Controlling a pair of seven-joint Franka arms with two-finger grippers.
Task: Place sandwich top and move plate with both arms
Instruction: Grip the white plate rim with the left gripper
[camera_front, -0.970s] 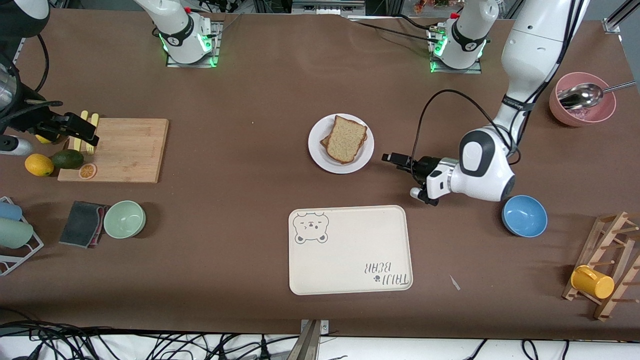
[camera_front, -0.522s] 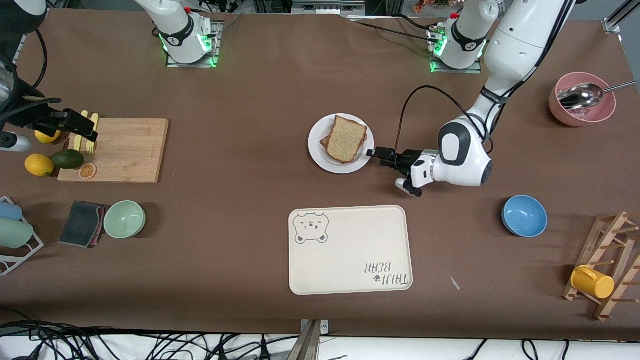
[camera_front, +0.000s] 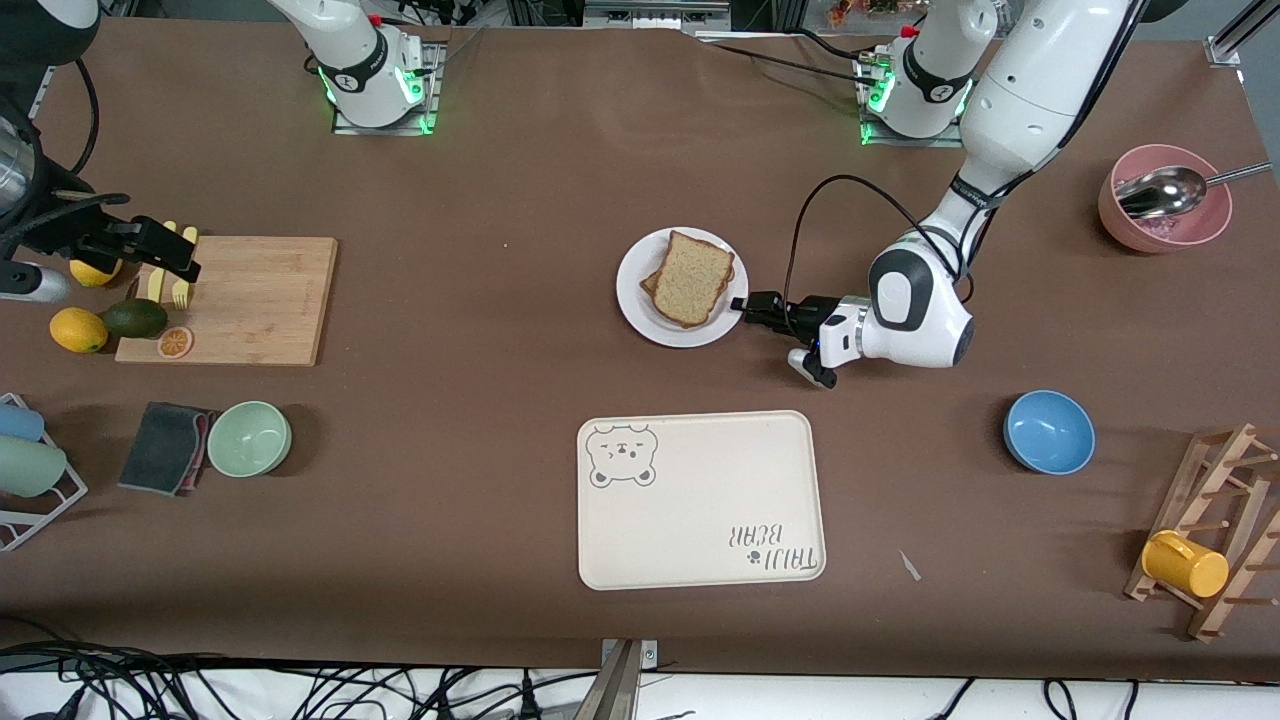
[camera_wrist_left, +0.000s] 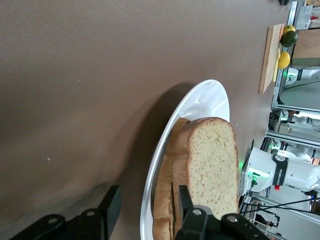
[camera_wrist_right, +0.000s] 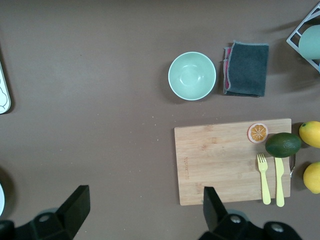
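Counter (camera_front: 500, 180): brown surface, spread with kitchen things; both arm bases are mounted along one edge.
Tray (camera_front: 700, 500): cream, bear drawing, laid nearer the front camera than the plate.
Cutting board (camera_front: 235, 298): wooden, set toward the right arm's end of the counter.
Plate (camera_front: 640, 310): white, round, placed mid-counter; the sandwich is carried on it.
Sandwich top (camera_front: 692, 278): speckled brown slice, laid over the lower bread on the plate.
Left tool (camera_front: 742, 306): lowered at the plate's rim; fingers (camera_wrist_left: 111, 207) are seen straddling the rim, a gap showing, not clamped.
Right tool (camera_front: 150, 262): held waiting above the cutting board's edge, fingers (camera_wrist_right: 76, 202) spread wide, nothing grasped.
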